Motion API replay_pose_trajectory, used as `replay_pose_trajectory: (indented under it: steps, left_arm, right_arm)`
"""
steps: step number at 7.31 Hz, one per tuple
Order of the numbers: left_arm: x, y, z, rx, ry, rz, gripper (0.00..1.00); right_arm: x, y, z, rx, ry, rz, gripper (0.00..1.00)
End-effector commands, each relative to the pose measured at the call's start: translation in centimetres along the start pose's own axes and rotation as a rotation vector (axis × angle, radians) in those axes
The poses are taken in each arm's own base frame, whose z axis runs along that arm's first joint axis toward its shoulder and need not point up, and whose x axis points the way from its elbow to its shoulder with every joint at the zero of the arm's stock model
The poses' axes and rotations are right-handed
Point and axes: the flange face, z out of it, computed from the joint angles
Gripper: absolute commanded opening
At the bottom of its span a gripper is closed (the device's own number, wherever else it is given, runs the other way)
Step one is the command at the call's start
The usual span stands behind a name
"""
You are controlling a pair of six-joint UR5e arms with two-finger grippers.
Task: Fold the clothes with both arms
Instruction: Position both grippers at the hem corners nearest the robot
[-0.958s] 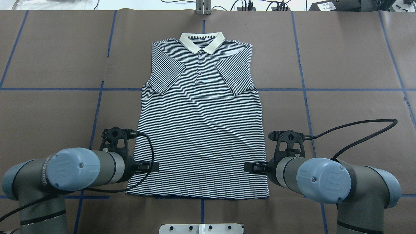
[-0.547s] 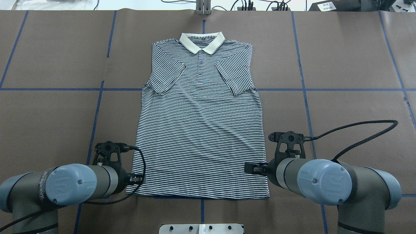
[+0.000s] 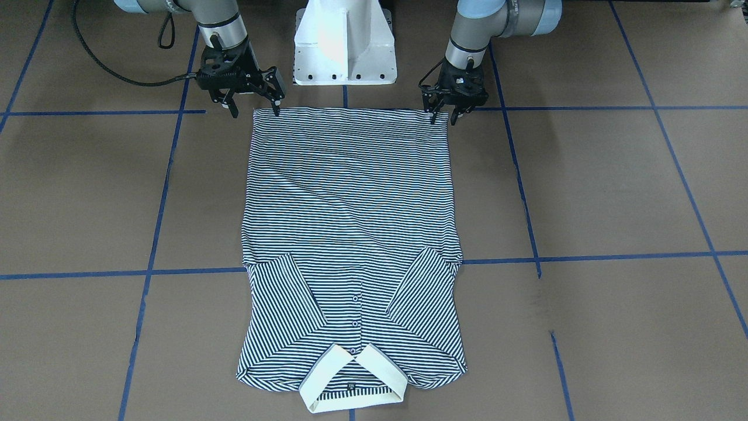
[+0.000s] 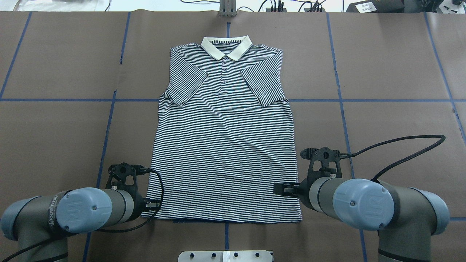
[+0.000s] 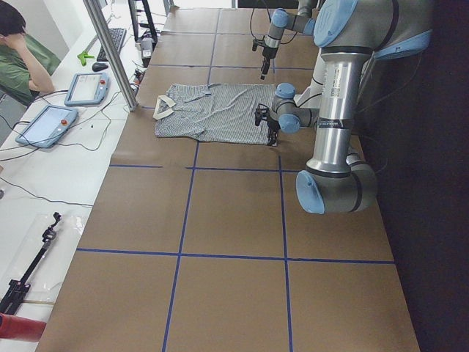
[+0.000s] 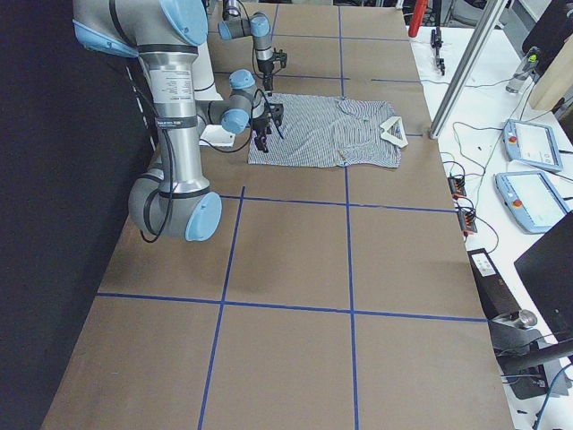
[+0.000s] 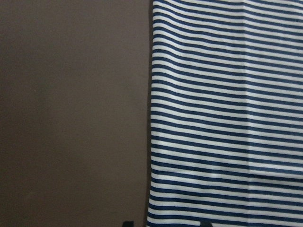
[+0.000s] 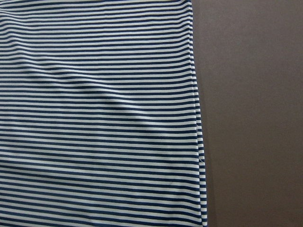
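The striped polo shirt (image 4: pixel 224 145) lies flat and face up on the brown table, with its cream collar (image 4: pixel 226 47) at the far end and both sleeves folded in over the chest. My left gripper (image 4: pixel 153 205) is open at the shirt's near-left hem corner. In the front-facing view the left gripper (image 3: pixel 445 116) straddles that corner. The left wrist view shows the shirt's side edge (image 7: pixel 151 118) between two dark fingertips. My right gripper (image 3: pixel 255 108) is open wide just above the near-right hem corner, and from overhead the right gripper (image 4: pixel 282 189) sits over the shirt's right edge. Neither holds cloth.
The white pedestal base (image 3: pixel 345 47) stands just behind the hem between both arms. A black cable (image 4: pixel 407 145) loops out from the right wrist. Blue tape lines cross the table. A white bench with tablets stands beyond the collar end.
My left arm has come down and drawn back a little toward the base, taking its gripper from over the shirt's left side to the hem corner. The right arm has barely moved.
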Motion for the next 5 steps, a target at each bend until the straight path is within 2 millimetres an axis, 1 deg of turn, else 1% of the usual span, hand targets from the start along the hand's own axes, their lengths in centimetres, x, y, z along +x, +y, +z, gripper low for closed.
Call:
replay_pose_trajectory:
  steps: [1,5]
  left_arm:
    - [0.10,0.34,0.02,-0.009,0.002,0.005,0.56]
    - [0.15,0.67,0.05,-0.014,0.003,0.009,0.53]
  right_arm:
    - [0.00,0.00,0.00,0.000,0.000,0.000,1.00]
    - [-0.08,0.00,-0.03,0.000,-0.002,0.000,1.00]
